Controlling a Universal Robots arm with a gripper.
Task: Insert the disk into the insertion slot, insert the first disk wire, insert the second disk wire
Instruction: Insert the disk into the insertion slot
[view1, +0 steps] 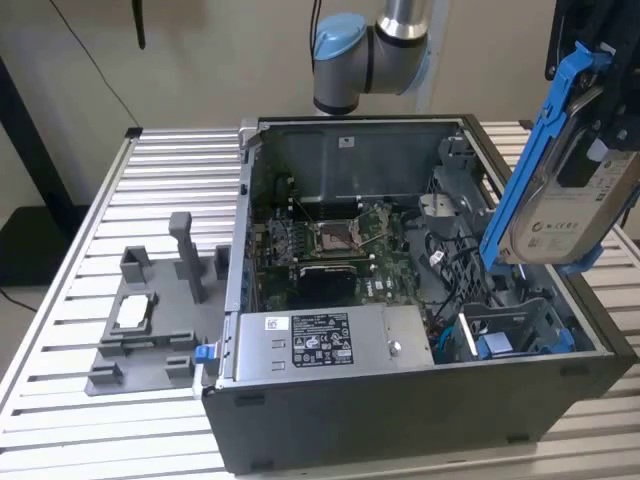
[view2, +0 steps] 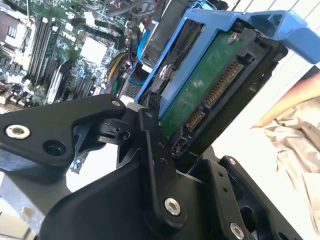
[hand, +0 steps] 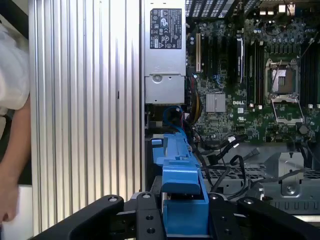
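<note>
The disk (view1: 570, 200), a silver-grey drive in a blue carrier, hangs tilted in the air over the open computer case's side at the exterior view's right. My gripper (hand: 182, 220) is shut on it, its black fingers (view2: 155, 150) clamped on either side of the carrier (hand: 180, 170). The drive's green underside and connector (view2: 210, 95) face the second wrist camera. The insertion slot (view1: 510, 330), a grey metal bay with a blue piece inside, lies below the disk in the case's front corner. Black cables (view1: 450, 270) and a blue cable (hand: 172, 112) lie beside it.
Inside the case are a grey labelled power-supply box (view1: 320, 340) and the motherboard (view1: 335, 240). A grey fixture with upright posts (view1: 150, 320) stands on the slatted table (view1: 90, 230) at the exterior view's left. A person's arm (hand: 12, 150) is beside the table.
</note>
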